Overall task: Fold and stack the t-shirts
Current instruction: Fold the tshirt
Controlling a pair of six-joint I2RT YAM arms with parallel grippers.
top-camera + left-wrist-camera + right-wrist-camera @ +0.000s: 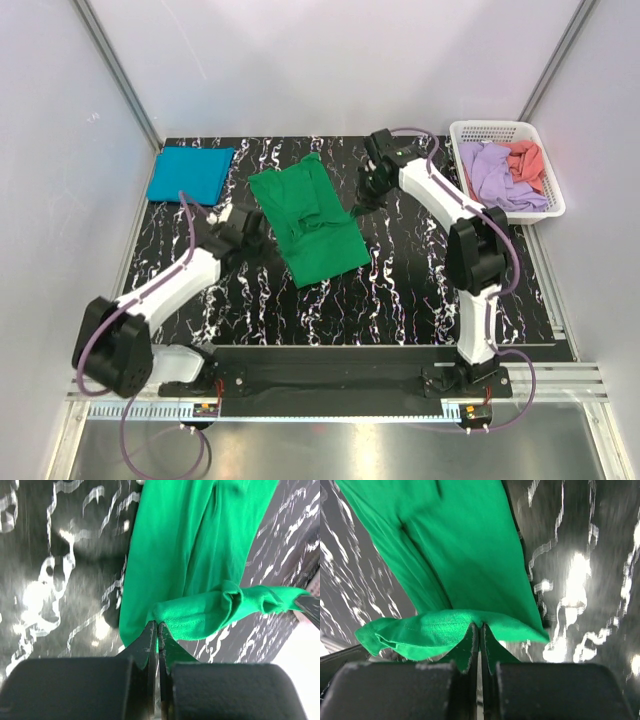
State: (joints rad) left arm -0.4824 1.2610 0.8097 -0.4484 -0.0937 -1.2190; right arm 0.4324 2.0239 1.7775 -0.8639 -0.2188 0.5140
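- The left arm (165,290) stretches low from its base toward the table's (400,300) middle. The left gripper (157,626) is pinched on a raised fold at the green t-shirt's (310,225) left edge.
- The right arm (470,250) stands tall, its forearm angled left. The right gripper (479,626) is clamped on the same shirt's right edge.
- The teal t-shirt (190,173) lies folded at the far-left corner.

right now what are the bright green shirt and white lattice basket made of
Bright green t-shirt: looks like soft matte knit cloth; it drapes and shows a stitched hem. White lattice basket: probably moulded plastic; rigid, smooth grid walls.
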